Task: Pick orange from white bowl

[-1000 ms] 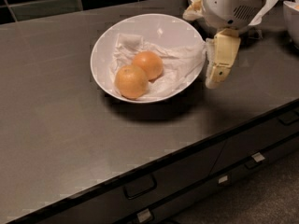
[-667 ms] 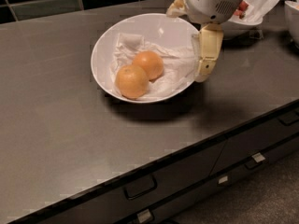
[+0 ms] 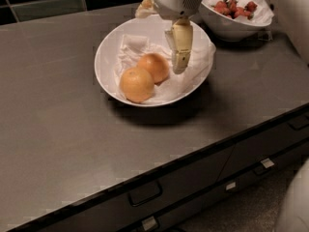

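Hanging over the white bowl point(image 3: 103, 57) on the counter point(image 3: 63, 129), the gripper point(image 3: 179, 64) points down above the crumpled paper lining point(image 3: 133, 47); it is spread wide open. Just left of its tip lies a deeper reddish fruit point(image 3: 154, 65). The orange point(image 3: 137, 84), which is paler, lies farther left and nearer the camera, touching that fruit. Behind and right of the gripper stands a berry bowl point(image 3: 231, 27).
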Tool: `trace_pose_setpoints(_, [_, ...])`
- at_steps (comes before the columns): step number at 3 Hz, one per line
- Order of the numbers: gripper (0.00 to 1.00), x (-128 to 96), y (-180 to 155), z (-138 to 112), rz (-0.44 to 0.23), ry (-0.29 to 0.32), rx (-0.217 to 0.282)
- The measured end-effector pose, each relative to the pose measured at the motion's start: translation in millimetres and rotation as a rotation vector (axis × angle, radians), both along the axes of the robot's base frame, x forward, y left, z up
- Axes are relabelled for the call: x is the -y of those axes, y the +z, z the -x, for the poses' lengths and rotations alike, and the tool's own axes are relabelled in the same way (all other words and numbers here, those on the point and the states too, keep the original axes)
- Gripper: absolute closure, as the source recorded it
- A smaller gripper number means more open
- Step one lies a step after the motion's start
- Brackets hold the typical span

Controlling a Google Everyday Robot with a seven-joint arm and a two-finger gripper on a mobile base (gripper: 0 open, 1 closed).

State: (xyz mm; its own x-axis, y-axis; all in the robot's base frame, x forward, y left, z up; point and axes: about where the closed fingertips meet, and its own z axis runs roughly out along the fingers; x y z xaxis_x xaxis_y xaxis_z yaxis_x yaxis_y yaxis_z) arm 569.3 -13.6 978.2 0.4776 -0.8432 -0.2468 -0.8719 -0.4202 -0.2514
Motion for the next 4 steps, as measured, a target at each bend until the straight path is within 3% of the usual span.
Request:
trace_pose_setpoints(1, [0.0,-18.0,-12.5,-10.3,-0.018,0.064,-0.013])
trace_pose_setpoints(2, [0.0,-23.4,-28.3,-3.3,-0.018,0.121,-0.06])
trace_pose_setpoints(3, [0.0,-31.0,-28.7,-12.1,-0.035,0.111,-0.038])
trace_pose_setpoints(4, [0.13,-33.5,-35.1,-14.2,-0.032,0.1,-0.05])
